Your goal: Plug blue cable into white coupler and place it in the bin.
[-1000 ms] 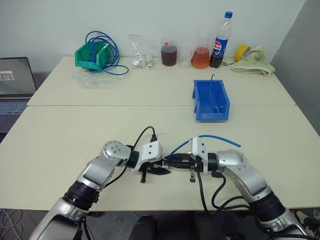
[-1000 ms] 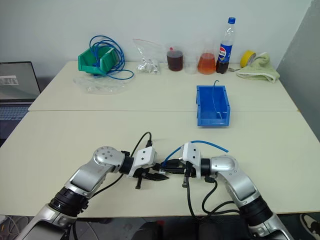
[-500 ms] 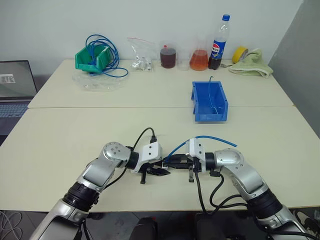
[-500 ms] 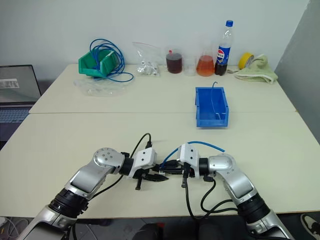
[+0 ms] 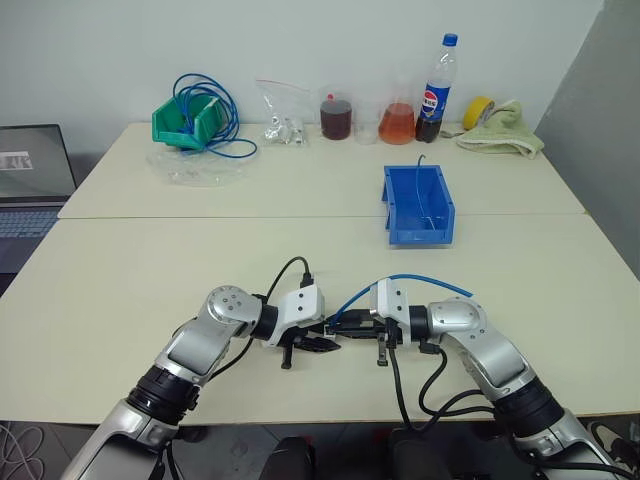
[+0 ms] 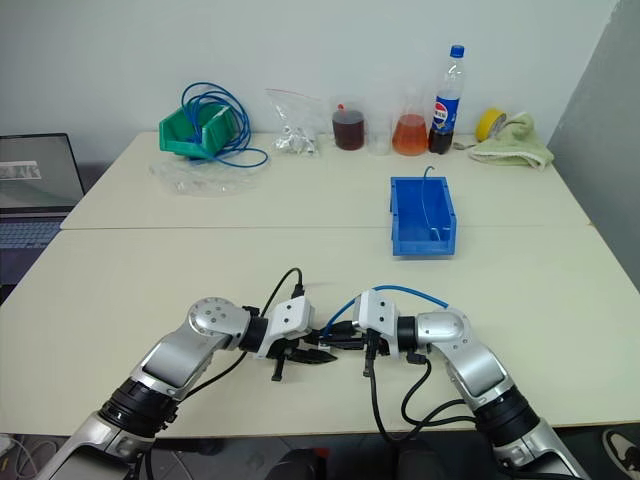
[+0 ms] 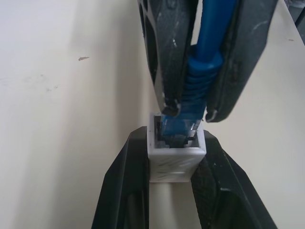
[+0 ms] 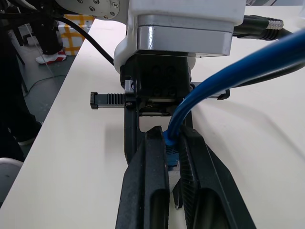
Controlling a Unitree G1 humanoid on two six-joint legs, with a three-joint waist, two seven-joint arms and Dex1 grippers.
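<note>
Near the table's front edge my two grippers meet tip to tip. My left gripper (image 7: 174,143) is shut on the white coupler (image 7: 175,160), a small white block with its socket facing the other hand. My right gripper (image 8: 171,133) is shut on the ribbed boot of the blue cable (image 7: 202,76). The cable's plug sits in the coupler's socket. From the head, the blue cable (image 5: 425,279) arcs up and to the right behind the right gripper (image 5: 340,323), with the left gripper (image 5: 322,343) just beside it. The blue bin (image 5: 391,205) stands farther back, right of centre.
A thin pale cable (image 5: 425,190) lies in the blue bin. Along the back edge stand a green bin with a blue cable bundle (image 5: 185,115), a clear bag (image 5: 280,105), two flasks (image 5: 338,115), a cola bottle (image 5: 432,90), yellow tape (image 5: 480,108) and a towel (image 5: 510,130). A laptop (image 5: 30,170) sits far left.
The head camera has tilted a little. Both grippers, the cable and the coupler hold the same pose.
</note>
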